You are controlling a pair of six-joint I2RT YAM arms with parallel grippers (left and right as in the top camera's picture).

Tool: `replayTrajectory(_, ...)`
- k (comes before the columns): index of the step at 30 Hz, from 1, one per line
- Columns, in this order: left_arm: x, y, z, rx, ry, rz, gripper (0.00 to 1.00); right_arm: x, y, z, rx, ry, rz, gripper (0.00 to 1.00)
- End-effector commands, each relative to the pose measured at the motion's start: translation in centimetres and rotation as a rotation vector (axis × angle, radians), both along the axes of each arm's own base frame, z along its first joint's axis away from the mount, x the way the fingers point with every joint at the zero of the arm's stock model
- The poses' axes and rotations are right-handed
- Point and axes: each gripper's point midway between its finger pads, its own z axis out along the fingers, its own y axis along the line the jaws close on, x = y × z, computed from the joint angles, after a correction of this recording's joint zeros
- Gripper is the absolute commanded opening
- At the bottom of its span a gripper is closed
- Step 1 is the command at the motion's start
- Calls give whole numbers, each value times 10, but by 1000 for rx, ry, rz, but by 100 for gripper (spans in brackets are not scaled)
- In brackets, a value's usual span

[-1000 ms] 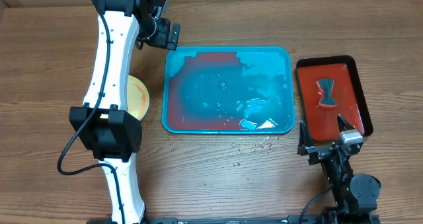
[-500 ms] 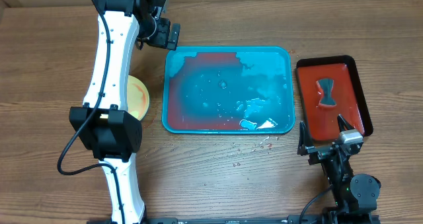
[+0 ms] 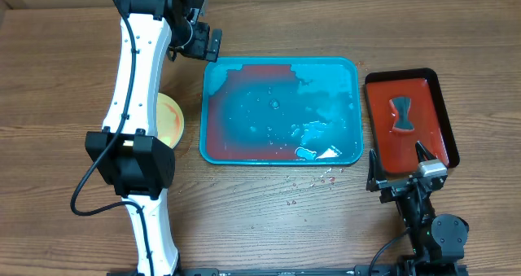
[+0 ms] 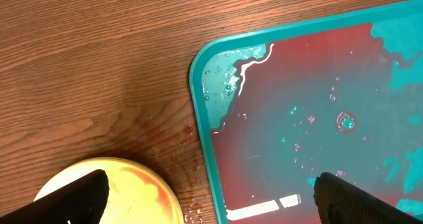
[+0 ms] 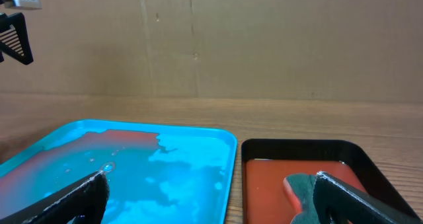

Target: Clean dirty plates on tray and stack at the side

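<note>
Tray (image 3: 281, 60) lies near outstretched left end effector (image 3: 208, 45), its fingers spread

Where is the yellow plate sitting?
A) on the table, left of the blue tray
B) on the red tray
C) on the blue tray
A: the yellow plate rests on the wooden table just beside the blue tray, which has no plate on it.

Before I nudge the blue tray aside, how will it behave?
Probably sloshy: reddish water pools across the tray, so tilting likely spills it. The droplets on the table beside its front rim suggest a wet, slippery slide. It looks like thin plastic, so it may flex if lifted by one edge.
</note>
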Motion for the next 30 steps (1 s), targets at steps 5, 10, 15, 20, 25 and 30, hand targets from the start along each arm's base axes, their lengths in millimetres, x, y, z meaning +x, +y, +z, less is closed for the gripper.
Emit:
replayTrajectory(5, 9, -7, 43, -40, -147, -5, 100, 0, 0, -1, 7, -5, -1, 100)
replayTrajectory(10, 4, -7, 88, -60, -332, -13, 100, 0, 0, -1, 7, -5, -1, 100)
replayTrajectory(15, -20, -2, 103, -54, -487, -39, 100, 0, 0, -1, 7, -5, -1, 100)
replayTrajectory(20, -54, 1, 98, -49, -638, -68, 100, 0, 0, -1, 7, -5, -1, 100)
replayTrajectory(25, -89, 8, 92, -62, -786, -60, 100, 0, 0, -1, 7, -5, -1, 100)
replayTrajectory(30, -127, 21, 80, -59, -930, -38, 100, 0, 0, -1, 7, -5, -1, 100)
